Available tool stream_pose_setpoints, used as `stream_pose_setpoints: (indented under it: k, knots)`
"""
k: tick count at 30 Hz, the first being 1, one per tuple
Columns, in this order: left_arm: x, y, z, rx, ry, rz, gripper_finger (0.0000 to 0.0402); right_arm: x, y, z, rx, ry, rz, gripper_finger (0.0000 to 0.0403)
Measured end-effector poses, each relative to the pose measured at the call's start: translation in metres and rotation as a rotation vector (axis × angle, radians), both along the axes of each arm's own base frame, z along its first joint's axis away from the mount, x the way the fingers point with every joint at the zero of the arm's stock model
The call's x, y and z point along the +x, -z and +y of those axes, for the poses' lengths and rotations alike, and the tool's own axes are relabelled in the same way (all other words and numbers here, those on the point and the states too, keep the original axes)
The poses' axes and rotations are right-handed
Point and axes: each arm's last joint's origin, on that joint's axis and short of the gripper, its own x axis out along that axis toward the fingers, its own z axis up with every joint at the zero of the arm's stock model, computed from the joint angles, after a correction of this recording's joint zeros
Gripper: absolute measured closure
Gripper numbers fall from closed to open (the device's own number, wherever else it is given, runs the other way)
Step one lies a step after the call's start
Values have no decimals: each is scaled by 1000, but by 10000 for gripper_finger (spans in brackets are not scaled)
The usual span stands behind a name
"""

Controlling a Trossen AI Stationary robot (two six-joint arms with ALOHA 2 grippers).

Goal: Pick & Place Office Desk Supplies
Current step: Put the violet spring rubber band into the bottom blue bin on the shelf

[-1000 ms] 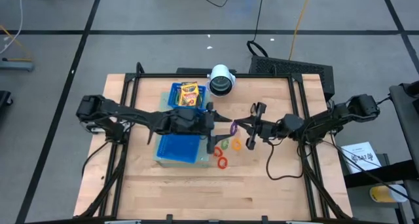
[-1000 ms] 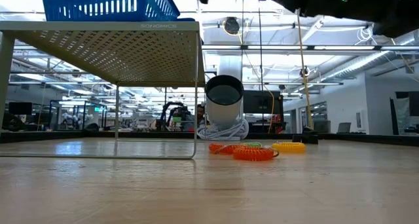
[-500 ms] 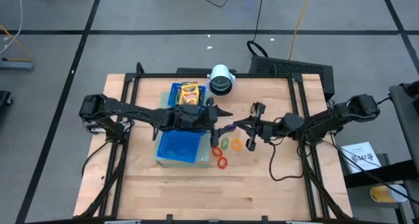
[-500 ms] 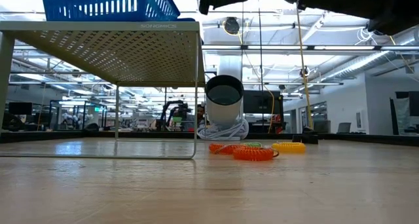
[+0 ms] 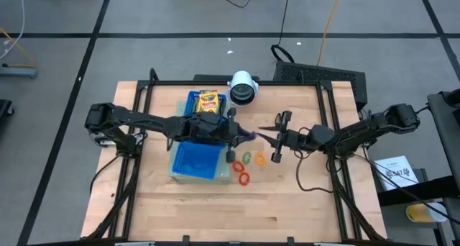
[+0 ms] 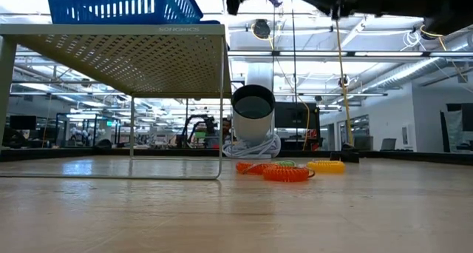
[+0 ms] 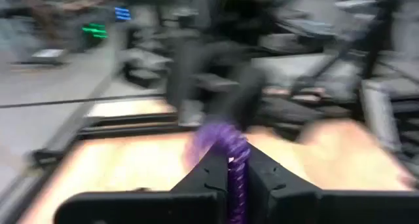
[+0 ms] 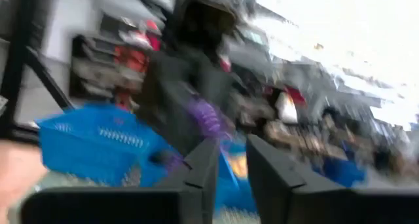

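A thin purple ring (image 5: pixel 249 136) hangs in the air over the table's middle, with my left gripper (image 5: pixel 241 135) shut on it, reaching in from the left. My right gripper (image 5: pixel 264 137) faces it from the right, open, its fingertips just short of the ring (image 8: pixel 206 116). Red (image 5: pixel 243 178), green (image 5: pixel 246 158) and orange (image 5: pixel 259 158) rings lie flat on the wood below. A yellow-and-green crayon box (image 5: pixel 208 102) lies in the far compartment of the blue tray (image 5: pixel 195 162). My left gripper pinches the purple ring (image 7: pixel 230 152) between its two fingers, edge on. The fingers come in about level from the table's left. The ring is lifted clear of the table and sticks out past the fingertips toward the right gripper.
The blue tray (image 6: pixel 118 5) stands on a raised perforated metal shelf (image 6: pixel 133 38) left of centre. A white cylinder (image 5: pixel 243 88) with a dark centre stands at the far edge. A small black object (image 5: pixel 284 119) lies right of centre. Bare wood lies along the near edge.
My left gripper, wide open a second ago, has moved slightly toward the right and shut on the purple ring. My right gripper, which held the ring, has rolled its wrist and let go. The ring stays in the air between the two grippers.
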Motion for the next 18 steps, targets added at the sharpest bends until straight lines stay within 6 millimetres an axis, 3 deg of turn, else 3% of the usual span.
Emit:
stream_pose_setpoints:
  k: [6, 12, 18]
  knots:
    - [-28, -27, -5, -22, 153, 17, 377, -17, -2, -6, 143, 74, 118, 261]
    - [-63, -47, -17, -31, 267, 81, 387, -34, 9, -9, 205, 65, 164, 238]
    - [-102, -34, -27, -20, 261, 130, 395, -44, 18, -10, 207, 62, 131, 243]
